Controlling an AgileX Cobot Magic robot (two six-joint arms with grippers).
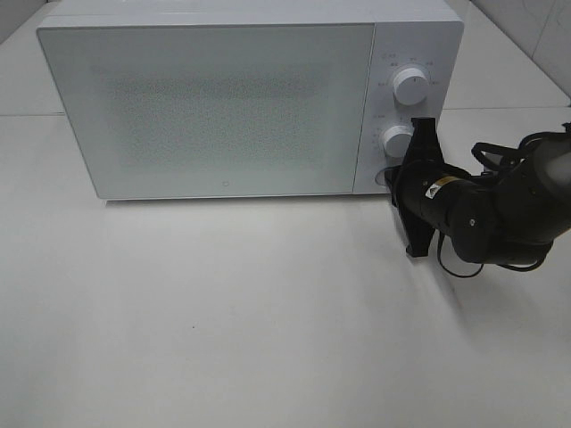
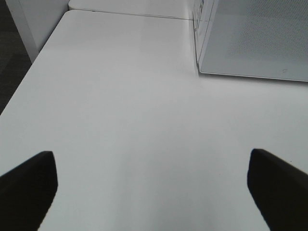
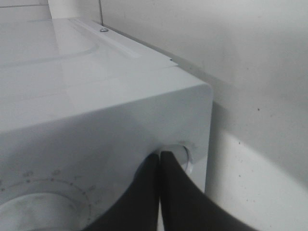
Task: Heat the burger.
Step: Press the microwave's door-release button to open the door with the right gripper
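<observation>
Left wrist view: the left gripper (image 2: pixel 150 159) hangs over bare tabletop with its two dark fingers (image 2: pixel 29 187) spread wide and nothing between them. Beyond it the white table (image 2: pixel 125 96) runs to the lower front corner of the microwave (image 2: pixel 255 43). Right wrist view: the right gripper (image 3: pixel 160 159) has its fingers pressed flat together and holds nothing. Its tips are set against the round button (image 3: pixel 186 158) at the lower outer corner of the control panel, near the lower dial (image 3: pixel 33 211). Exterior high view: the microwave door (image 1: pixel 214 107) is closed, and its frosted panel hides the cavity. The upper dial (image 1: pixel 410 86) sits above the lower one. The burger appears in no view; whether it lies behind the door cannot be told. Handling, as a judgement: a small burger is light, soft and stacked in loose layers, so it is likely to crush under a hard pinch and shear apart if tilted. Take hold across the sides of the bun, low enough to catch the bottom half, close lightly and keep it level. Surface: the table is smooth, matt and white, offering little grip, so a nudged item may slide. Room: a pale wall (image 3: pixel 250 72) stands close behind the microwave, and dark floor (image 2: pixel 9 57) shows past the table's edge.
</observation>
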